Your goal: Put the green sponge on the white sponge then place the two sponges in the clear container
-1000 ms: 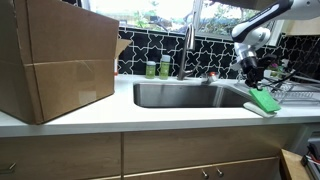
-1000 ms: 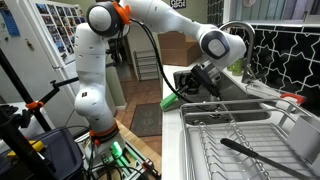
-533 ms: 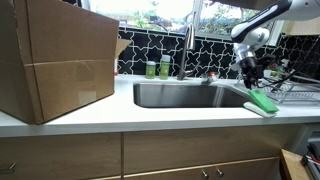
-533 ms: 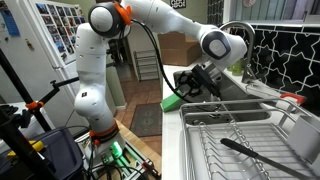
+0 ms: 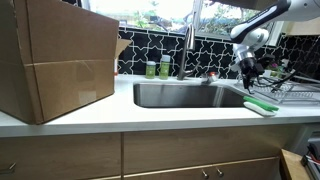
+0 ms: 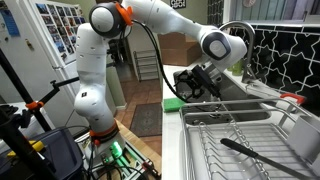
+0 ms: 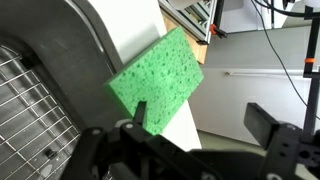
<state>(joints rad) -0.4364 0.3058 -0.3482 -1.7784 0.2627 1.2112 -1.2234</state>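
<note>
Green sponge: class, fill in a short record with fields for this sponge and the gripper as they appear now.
item: bright green rectangular sponge
pose: lying flat
place: on the counter beside the steel sink
surface beneath: pale; cannot tell whether it is a pad or bare counter
gripper: open, above the sponge, not holding it

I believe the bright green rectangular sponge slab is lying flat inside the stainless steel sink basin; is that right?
Not quite. The bright green rectangular sponge slab lies flat, but beside the stainless steel sink basin at counter level, not inside it. An exterior view shows this.
</note>
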